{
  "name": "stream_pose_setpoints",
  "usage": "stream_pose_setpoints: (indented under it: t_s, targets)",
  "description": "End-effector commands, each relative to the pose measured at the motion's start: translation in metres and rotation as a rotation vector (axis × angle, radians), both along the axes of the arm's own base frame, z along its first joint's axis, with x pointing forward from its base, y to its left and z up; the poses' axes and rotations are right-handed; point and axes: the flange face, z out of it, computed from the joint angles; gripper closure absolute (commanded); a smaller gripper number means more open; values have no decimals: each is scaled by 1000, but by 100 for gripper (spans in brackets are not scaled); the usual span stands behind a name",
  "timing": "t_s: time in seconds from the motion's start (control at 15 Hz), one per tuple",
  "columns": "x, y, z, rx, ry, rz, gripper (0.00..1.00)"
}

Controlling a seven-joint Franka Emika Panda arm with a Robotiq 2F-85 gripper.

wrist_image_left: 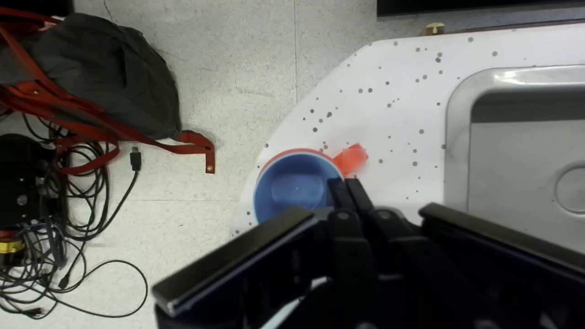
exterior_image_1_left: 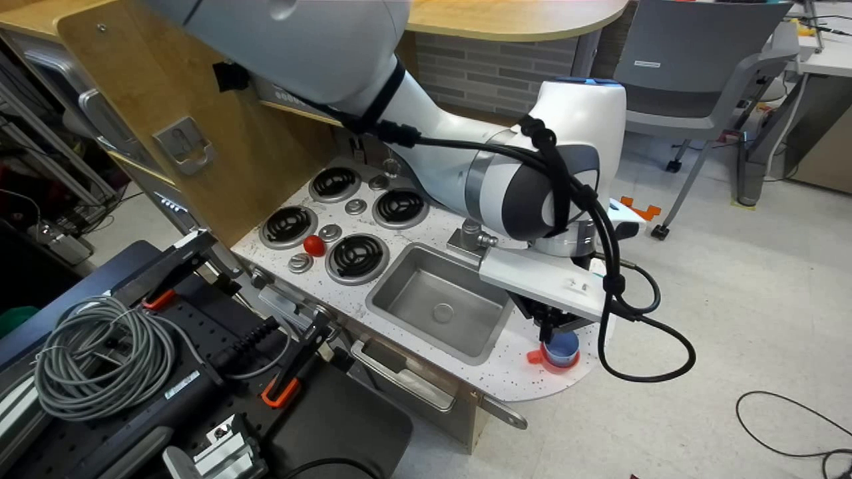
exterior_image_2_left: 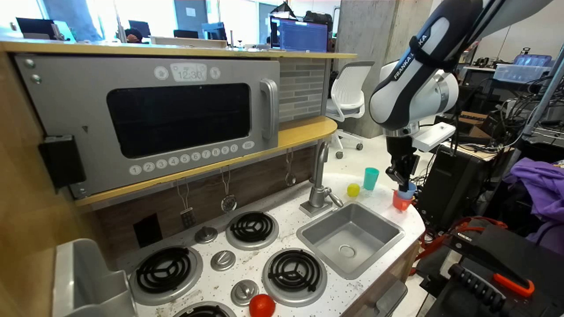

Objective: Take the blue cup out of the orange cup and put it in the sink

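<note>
In the wrist view we've got the gripper [wrist_image_left: 346,181] nearly closed, its tips pinching the right-hand rim of the blue cup [wrist_image_left: 292,185], about mid-frame. That cup's nested in the orange cup [exterior_image_2_left: 401,203], at the right of an exterior view. There our Franka Panda arm [exterior_image_2_left: 407,92] hangs in from the upper right, gripper pointing pretty much straight down, sink [exterior_image_2_left: 350,235] just to its lower left.

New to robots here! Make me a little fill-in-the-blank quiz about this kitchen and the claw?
The gripper is shut at the rim of the inner cup, coloured ____.
Counting it and the orange cup around it, the counter bears ____ cups.
The grey basin with a drain is the ____.
The microwave display reads ____.

Missing words: blue; three; sink; 12:30.
</note>
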Motion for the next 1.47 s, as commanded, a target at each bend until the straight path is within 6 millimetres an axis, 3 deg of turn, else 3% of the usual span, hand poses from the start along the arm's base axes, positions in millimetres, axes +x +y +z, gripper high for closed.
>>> stream_pose_setpoints:
  t_s: [0.0, 0.33, 0.6, 0.87, 1.4]
  targets:
    - [-7, 8, 26, 21, -37, 35, 99]
    - [-30, 33, 68, 69, -49, 102, 99]
    - [-48, 51, 83, 82, -33, 92, 99]
    - [-36, 78, 67, 93, -1, 128, 99]
    - [9, 167, 12, 81, 91, 252, 99]
